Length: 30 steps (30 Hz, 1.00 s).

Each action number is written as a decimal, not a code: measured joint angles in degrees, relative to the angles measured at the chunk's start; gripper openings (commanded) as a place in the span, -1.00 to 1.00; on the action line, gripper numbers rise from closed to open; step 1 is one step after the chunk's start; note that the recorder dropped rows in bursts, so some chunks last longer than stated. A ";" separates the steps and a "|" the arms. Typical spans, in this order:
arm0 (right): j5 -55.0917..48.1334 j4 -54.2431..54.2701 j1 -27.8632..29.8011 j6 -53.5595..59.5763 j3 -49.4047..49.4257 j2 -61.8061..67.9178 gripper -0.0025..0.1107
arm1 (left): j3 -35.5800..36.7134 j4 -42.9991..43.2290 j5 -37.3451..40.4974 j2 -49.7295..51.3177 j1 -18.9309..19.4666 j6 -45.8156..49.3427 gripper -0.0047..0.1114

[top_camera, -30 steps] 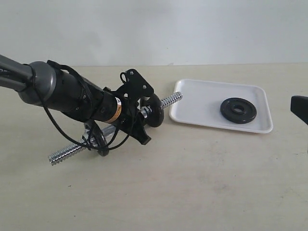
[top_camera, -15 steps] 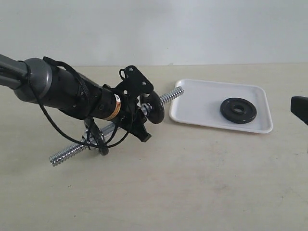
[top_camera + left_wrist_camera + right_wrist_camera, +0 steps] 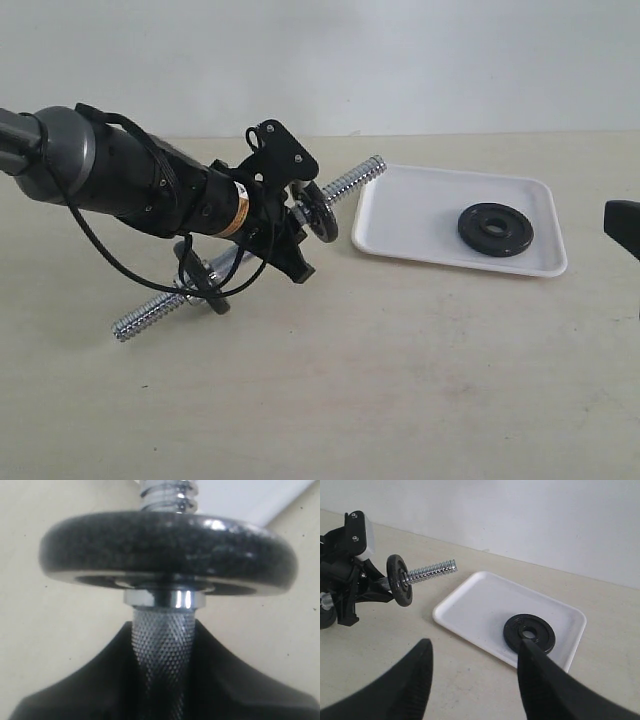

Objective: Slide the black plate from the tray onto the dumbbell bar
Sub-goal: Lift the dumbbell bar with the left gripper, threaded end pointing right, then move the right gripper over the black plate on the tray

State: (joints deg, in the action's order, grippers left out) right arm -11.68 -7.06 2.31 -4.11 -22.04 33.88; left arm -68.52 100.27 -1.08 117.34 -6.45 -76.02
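Note:
A black plate (image 3: 496,229) (image 3: 529,633) lies flat in the right half of the white tray (image 3: 400,205) (image 3: 465,607). My left gripper (image 3: 297,228) (image 3: 164,680) is shut on the knurled shaft of the dumbbell bar (image 3: 352,181) (image 3: 164,630) (image 3: 431,571). It holds the bar tilted, with the threaded end raised toward the tray's left rim. Another black disc (image 3: 321,214) (image 3: 167,550) (image 3: 400,580) sits on the bar just beyond the fingers. My right gripper (image 3: 475,645) (image 3: 622,225) hangs open in the air at the right, empty, short of the tray.
The bar's lower threaded end (image 3: 148,316) rests near the beige tabletop (image 3: 400,380) at the left. A black cable (image 3: 150,290) loops under the left arm, around a dark part on the bar. A pale wall (image 3: 400,60) stands behind the table.
The left arm has tipped the bar: its threaded end by the tray has risen and moved slightly right. The plate on the tray and the right gripper have not moved.

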 measured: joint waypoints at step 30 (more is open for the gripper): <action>-2.71 -5.90 11.01 0.77 -22.93 34.51 -0.15 | 0.00 0.11 -0.50 -1.38 0.00 0.00 -0.85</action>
State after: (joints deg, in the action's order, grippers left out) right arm -14.39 -12.95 13.32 -3.34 -44.97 68.39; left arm -68.52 100.39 -1.58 115.96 -6.45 -76.02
